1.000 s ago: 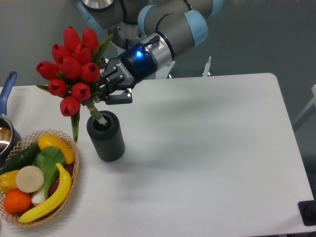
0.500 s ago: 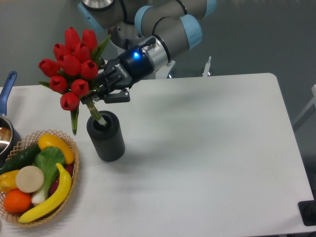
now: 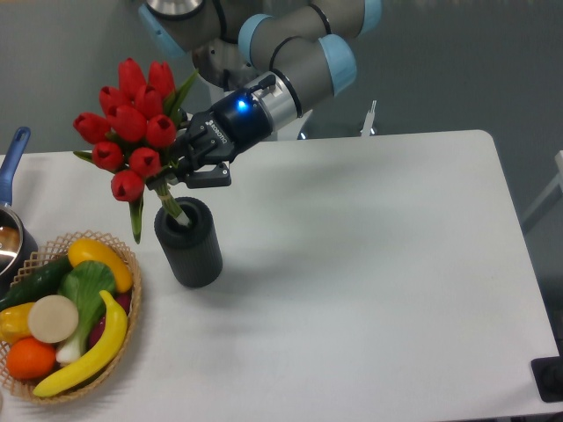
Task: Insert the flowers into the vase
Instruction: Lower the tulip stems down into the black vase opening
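The flowers (image 3: 132,127), a bunch of red tulip buds with green stems and leaves, lean to the upper left with their stem ends inside the mouth of the vase (image 3: 188,242). The vase is a dark grey ribbed cylinder standing upright on the white table, left of centre. My gripper (image 3: 180,171) is shut on the stems just above the vase's mouth, reaching in from the upper right. The lowest part of the stems is hidden inside the vase.
A woven basket (image 3: 132,308) of fruit and vegetables sits at the front left, close to the vase. A pot with a blue handle (image 3: 14,154) is at the left edge. The white table (image 3: 369,281) stretches right of the vase.
The bunch has tilted a little more upright and shifted slightly right, with its stems sitting lower in the vase. My gripper has come down slightly with it.
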You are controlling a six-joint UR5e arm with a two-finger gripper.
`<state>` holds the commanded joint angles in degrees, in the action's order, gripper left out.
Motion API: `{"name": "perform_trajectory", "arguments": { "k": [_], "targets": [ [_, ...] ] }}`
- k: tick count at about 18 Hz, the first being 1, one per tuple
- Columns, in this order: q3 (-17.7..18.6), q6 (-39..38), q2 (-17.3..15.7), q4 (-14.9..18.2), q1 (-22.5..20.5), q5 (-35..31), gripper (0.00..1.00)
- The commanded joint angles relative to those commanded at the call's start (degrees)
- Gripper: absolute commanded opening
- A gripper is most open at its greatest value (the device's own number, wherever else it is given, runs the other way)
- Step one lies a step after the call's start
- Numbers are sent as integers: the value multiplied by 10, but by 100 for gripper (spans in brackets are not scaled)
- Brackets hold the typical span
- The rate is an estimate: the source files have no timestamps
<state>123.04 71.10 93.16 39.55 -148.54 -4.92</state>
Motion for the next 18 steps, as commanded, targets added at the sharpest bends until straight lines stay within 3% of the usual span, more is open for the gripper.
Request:
{"name": "perform_trajectory", "arguments": {
  "k": [11,15,18],
  "targets": [
    [34,67,32,1,-2,-11,15],
    [51,90,40,1,-6,-31,25],
    [54,97,47,1,-9,-36,43]
  ]
}}
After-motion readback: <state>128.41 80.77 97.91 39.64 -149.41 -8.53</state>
